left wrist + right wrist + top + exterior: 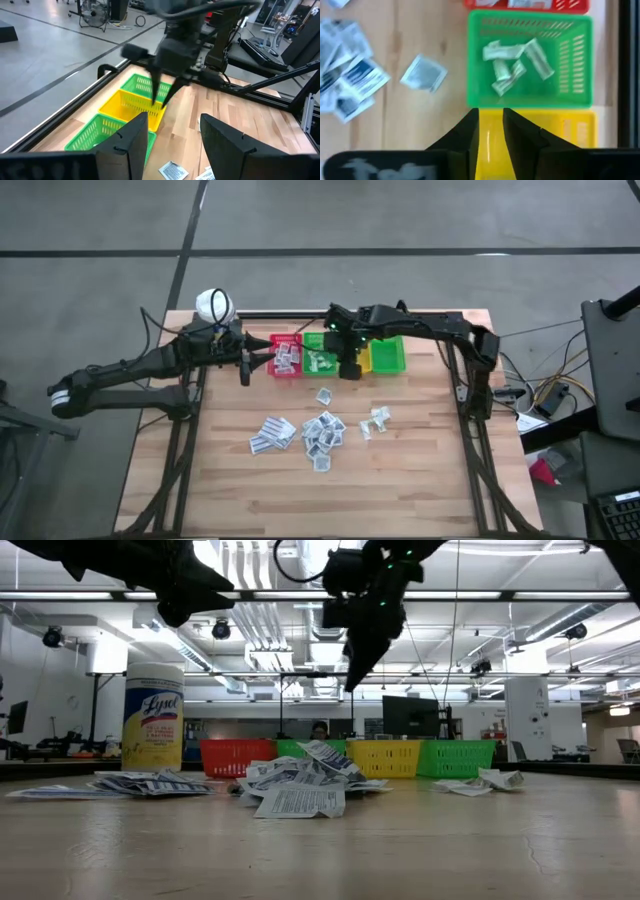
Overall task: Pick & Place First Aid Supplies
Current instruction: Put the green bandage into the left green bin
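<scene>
A large workshop hall with ceiling strip lights lies behind a pale wooden table (pixel 400 480).

Right gripper (pixel 350 370): hangs above the row of bins at the table's far edge, over the border between a green bin (pixel 530 57) and the yellow bin (pixel 560 145). In the right wrist view its two dark fingers (pixel 512 132) stand close together with a thin strip of yellow showing between them and nothing held; whether they are parting or closing cannot be told. In the low view the gripper points down, well above the bins.

Bins: in the high view the row runs red bin (pixel 285 355), green bin, yellow bin, second green bin (pixel 390 355). The green bin below the right gripper contains several crumpled packets with green print (pixel 515 62). The red bin holds flat white sachets (pixel 288 357).

Left gripper (pixel 245 365): waits just beside the red bin on the left, fingers (pixel 125 145) spread apart and empty, facing along the bin row.

First aid supplies on the table: a loose pile of white sachets (pixel 322 430) lies near the table's middle, with a flatter group (pixel 272 433) beside it on the left, a small cluster (pixel 375 420) to the right, and a single sachet (pixel 324 395) between the pile and the bins.

Other: a yellow canister of wipes with a white cap (pixel 152 715) stands at the far left corner, behind the left arm.
</scene>
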Controlling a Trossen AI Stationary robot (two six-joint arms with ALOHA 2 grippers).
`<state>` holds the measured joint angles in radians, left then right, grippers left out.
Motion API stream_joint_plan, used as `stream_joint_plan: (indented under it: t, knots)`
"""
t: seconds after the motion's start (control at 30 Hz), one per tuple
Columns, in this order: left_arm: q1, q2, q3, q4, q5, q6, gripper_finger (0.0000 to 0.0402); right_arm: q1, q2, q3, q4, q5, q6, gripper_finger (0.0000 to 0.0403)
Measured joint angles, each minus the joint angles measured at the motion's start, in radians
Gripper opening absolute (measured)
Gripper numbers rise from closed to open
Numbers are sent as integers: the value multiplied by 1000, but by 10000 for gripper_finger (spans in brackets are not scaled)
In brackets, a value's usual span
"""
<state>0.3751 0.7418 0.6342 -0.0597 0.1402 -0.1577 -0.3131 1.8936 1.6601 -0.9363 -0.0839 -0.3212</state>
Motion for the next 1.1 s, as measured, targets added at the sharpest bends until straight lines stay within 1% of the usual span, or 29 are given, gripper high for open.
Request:
stream_joint_plan:
  t: [0.17, 0.37, 0.53, 0.67, 0.83, 0.97, 1.1]
  knots:
    - [0, 0, 0, 0, 0, 0, 175, 44, -125, -146, 5, -3, 16, 53]
    - [0, 0, 0, 1, -2, 0, 175, 136, -291, -356, 66, -7, 98, 34]
    - [0, 1, 0, 2, -3, -1, 175, 222, -394, -519, 154, -86, 143, 28]
    - [0, 1, 0, 6, -3, -5, 174, 269, -442, -611, 210, -110, 248, 29]
    - [0, 2, 0, 7, -3, -6, 175, 299, -450, -655, 239, -108, 496, 29]
    - [0, 2, 0, 7, -4, -5, 175, 339, -434, -650, 236, -108, 595, 29]
    - [0, 2, 0, 7, -4, -4, 175, 379, -399, -617, 237, -108, 686, 29]
